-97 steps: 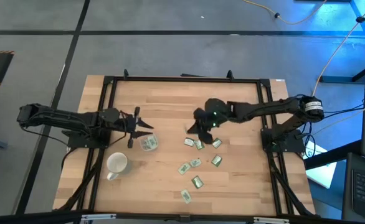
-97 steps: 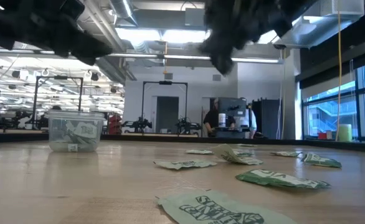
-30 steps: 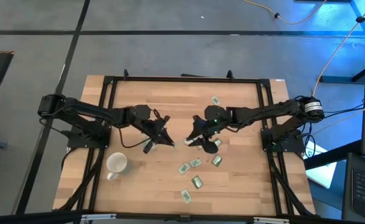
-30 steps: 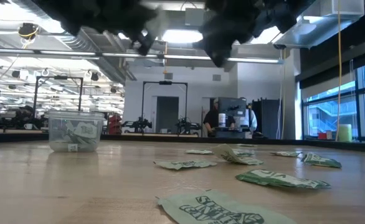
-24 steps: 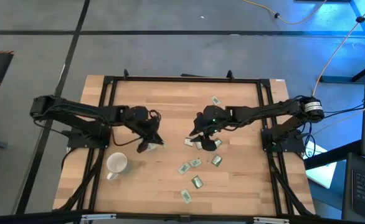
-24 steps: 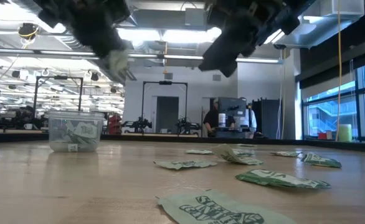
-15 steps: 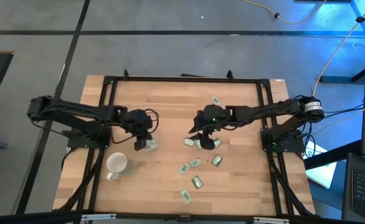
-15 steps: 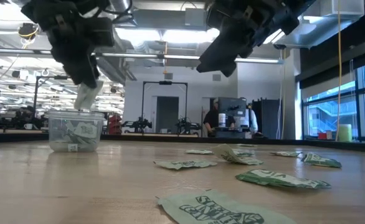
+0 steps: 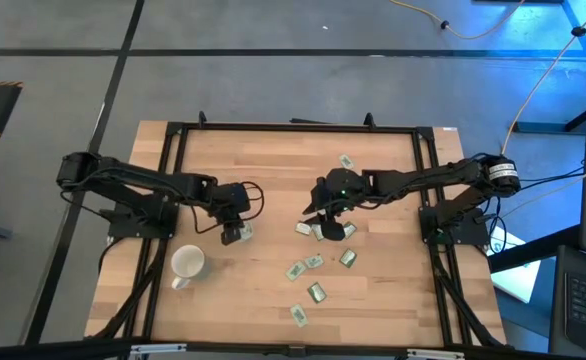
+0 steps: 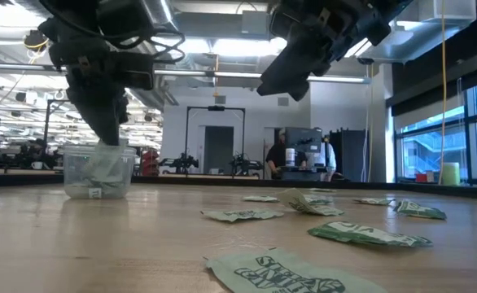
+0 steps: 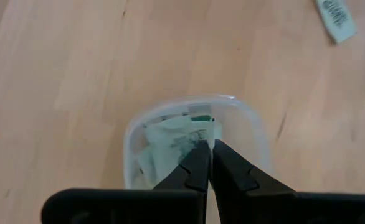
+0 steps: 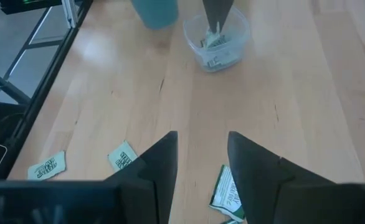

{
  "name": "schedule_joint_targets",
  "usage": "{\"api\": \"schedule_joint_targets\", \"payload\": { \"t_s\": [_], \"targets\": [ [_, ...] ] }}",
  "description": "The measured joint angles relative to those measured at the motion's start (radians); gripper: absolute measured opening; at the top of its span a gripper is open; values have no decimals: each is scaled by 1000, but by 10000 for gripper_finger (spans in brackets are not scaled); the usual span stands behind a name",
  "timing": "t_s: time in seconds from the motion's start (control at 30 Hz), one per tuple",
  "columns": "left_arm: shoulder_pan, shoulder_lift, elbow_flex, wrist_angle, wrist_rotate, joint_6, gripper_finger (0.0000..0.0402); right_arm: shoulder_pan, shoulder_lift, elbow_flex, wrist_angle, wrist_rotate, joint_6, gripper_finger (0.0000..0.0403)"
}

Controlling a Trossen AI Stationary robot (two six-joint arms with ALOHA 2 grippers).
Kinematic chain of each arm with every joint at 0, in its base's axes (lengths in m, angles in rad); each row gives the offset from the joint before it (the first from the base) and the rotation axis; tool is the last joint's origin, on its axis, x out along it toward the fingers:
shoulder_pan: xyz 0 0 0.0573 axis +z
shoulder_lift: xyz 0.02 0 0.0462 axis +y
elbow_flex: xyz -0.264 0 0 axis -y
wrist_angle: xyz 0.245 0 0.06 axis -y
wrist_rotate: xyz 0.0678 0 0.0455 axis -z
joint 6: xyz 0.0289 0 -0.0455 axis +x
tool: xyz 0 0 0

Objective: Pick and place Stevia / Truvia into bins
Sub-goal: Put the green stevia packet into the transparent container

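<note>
The clear plastic cup (image 9: 241, 236) stands on the table's left half with sachets inside it (image 10: 88, 189). My left gripper (image 9: 235, 224) points down into the cup's mouth (image 11: 245, 113), shut on one green-and-white sachet (image 11: 173, 138). My right gripper (image 9: 319, 214) hangs open above the table's middle (image 12: 201, 152), over loose sachets (image 9: 318, 232) that lie flat on the wood. More sachets (image 9: 313, 263) lie scattered toward the near edge, and one (image 9: 345, 161) lies farther back. My left gripper pinches the sachet's upper end (image 11: 189, 140) between its two fingertips (image 11: 201, 155). The fingers come from above, slanting down into the cup. The sachet hangs below them inside the cup's wall (image 10: 107, 163); whether its lower end rests on the sachets beneath I cannot tell.
A white mug (image 9: 187, 263) stands near the cup, toward the table's near left corner. A black frame (image 9: 173, 135) runs around the table. In the low view, sachets (image 10: 291, 273) lie close to the camera, and a person stands in the room behind.
My left gripper has carried the sachet from the table's middle toward the left edge, tipped its fingers downward over the cup and sunk until the sachet hangs inside the cup's mouth. It has stayed shut on the way. My right gripper has turned a little in place.
</note>
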Motion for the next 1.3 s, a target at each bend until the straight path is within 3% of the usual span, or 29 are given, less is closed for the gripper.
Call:
{"api": "schedule_joint_targets", "payload": {
  "t_s": [0.4,0.53,0.7,0.83,1.03,1.3],
  "targets": [
    [1,-98,0,-8,-69,66,65,0,0,0,-1,12,1,144],
    [1,-154,0,-36,-128,74,80,-1,0,0,-2,95,-4,144],
    [2,-230,0,-75,-321,70,86,-22,0,0,-59,320,-17,144],
    [2,-277,0,-84,-431,86,86,-102,1,0,-195,478,99,138],
    [2,-302,0,-82,-505,132,86,-264,24,0,-306,490,229,113],
    [2,-298,0,-83,-509,134,86,-432,137,0,-362,489,260,99]
  ]
}}
